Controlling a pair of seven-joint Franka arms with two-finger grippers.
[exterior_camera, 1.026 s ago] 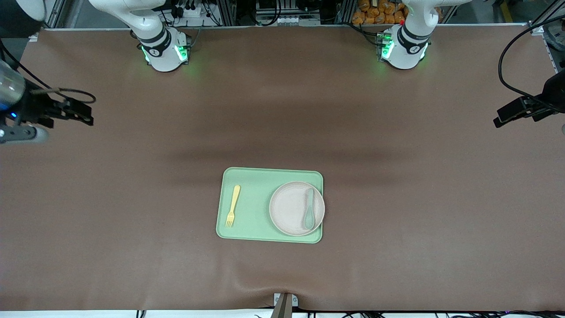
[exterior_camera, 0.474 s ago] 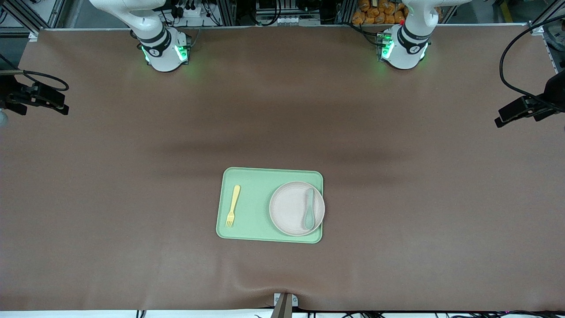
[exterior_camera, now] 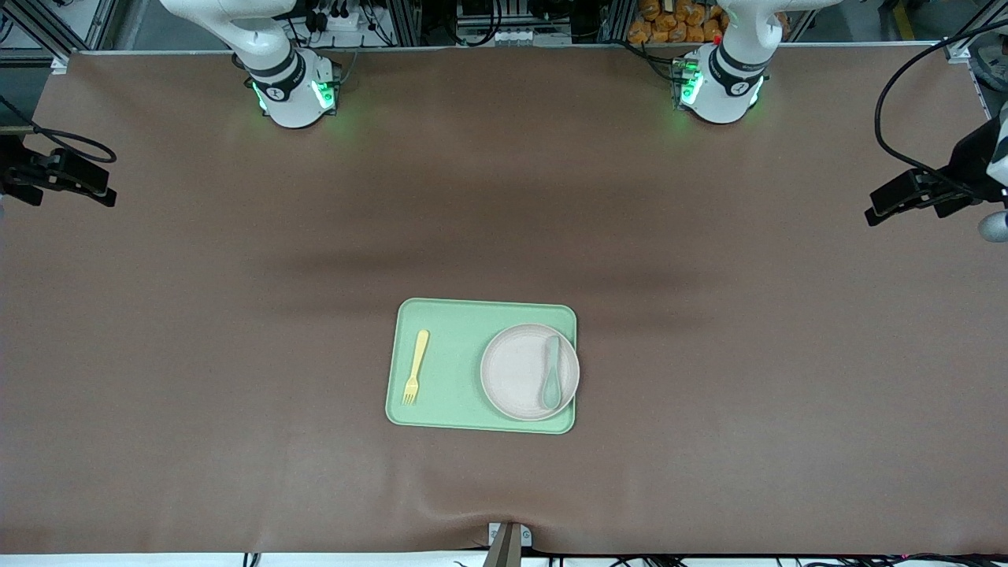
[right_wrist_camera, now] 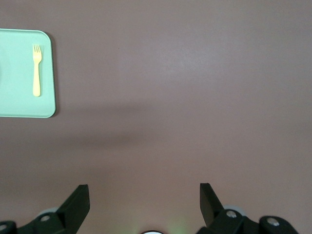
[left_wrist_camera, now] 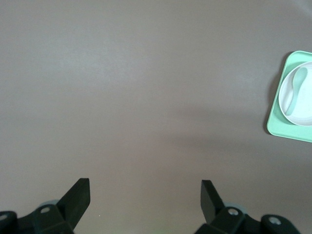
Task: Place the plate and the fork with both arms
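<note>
The off-white plate (exterior_camera: 513,370) lies on the light-green tray (exterior_camera: 457,327), at the tray's end toward the left arm. The pale-yellow fork (exterior_camera: 416,366) lies flat on the tray's other end, tines toward the front camera. My left gripper (exterior_camera: 888,206) hangs open over bare mat at the left arm's end of the table, holding nothing. My right gripper (exterior_camera: 88,187) is open and holds nothing over the mat at the right arm's end. In the left wrist view the open left gripper (left_wrist_camera: 145,189) has the plate (left_wrist_camera: 307,105) far off. The right wrist view shows the open right gripper (right_wrist_camera: 144,192) and the fork (right_wrist_camera: 36,70).
A grey-green spoon (exterior_camera: 551,384) rests in the plate, bowl toward the front camera. Brown mat (exterior_camera: 709,394) covers the whole table around the tray. A small metal bracket (exterior_camera: 508,539) sits at the table edge nearest the front camera.
The right arm has drawn back toward its end of the table and a little toward the bases. The left gripper has edged slightly inward. Tray, plate, fork and spoon have not moved.
</note>
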